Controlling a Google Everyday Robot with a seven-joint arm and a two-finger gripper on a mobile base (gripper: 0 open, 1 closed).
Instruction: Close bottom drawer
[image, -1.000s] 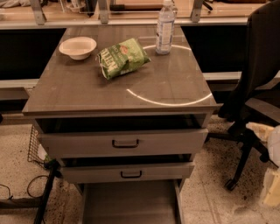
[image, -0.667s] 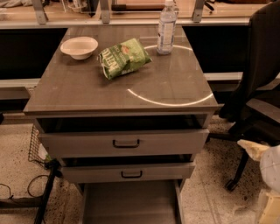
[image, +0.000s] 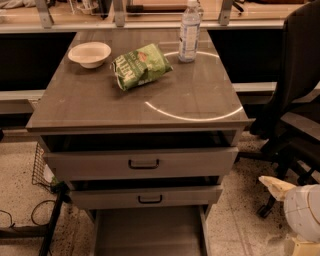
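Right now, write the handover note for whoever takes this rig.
Tool: low at the right edge of the view, apart from the cabinet, holding nothing that can be seen.
Bottom drawer: pulled far out, grey floor exposed, its front below the picture's edge.
Done: nothing yet; no contact with the drawer.
Left: bring the tool to the drawer's front and push it fully in.

Warm, dim light (all yellowish); a bright curved glare on the cabinet top (image: 90, 102), dark shadows above the drawers (image: 142, 162), pale gripper (image: 275, 186) lit at bottom right
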